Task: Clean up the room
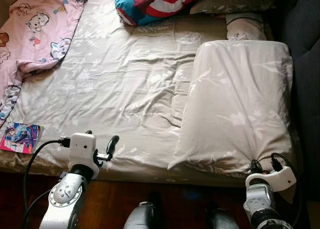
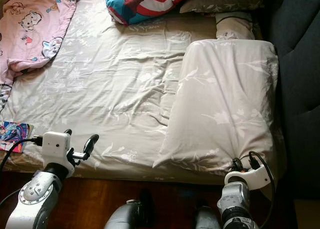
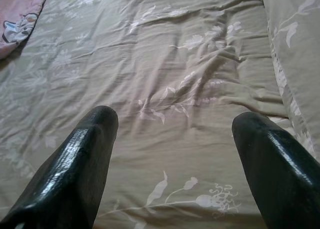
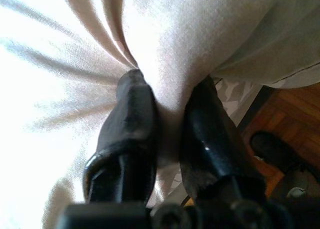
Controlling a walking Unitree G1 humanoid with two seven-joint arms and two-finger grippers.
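Grey sheet [image 1: 115, 89] covers the bed, and a big pillow [image 1: 240, 104] lies on its right side. Far off sit a pink blanket [image 1: 40, 24] and a striped cushion [image 1: 155, 4]; a book [image 1: 20, 138] lies near left. By the near edge, the left gripper [image 3: 172, 154] hangs spread wide over the sheet. At the pillow's near corner, the right gripper [image 4: 167, 139] pinches a bunch of cloth. If it pulls hard, that thin fold could slip out.
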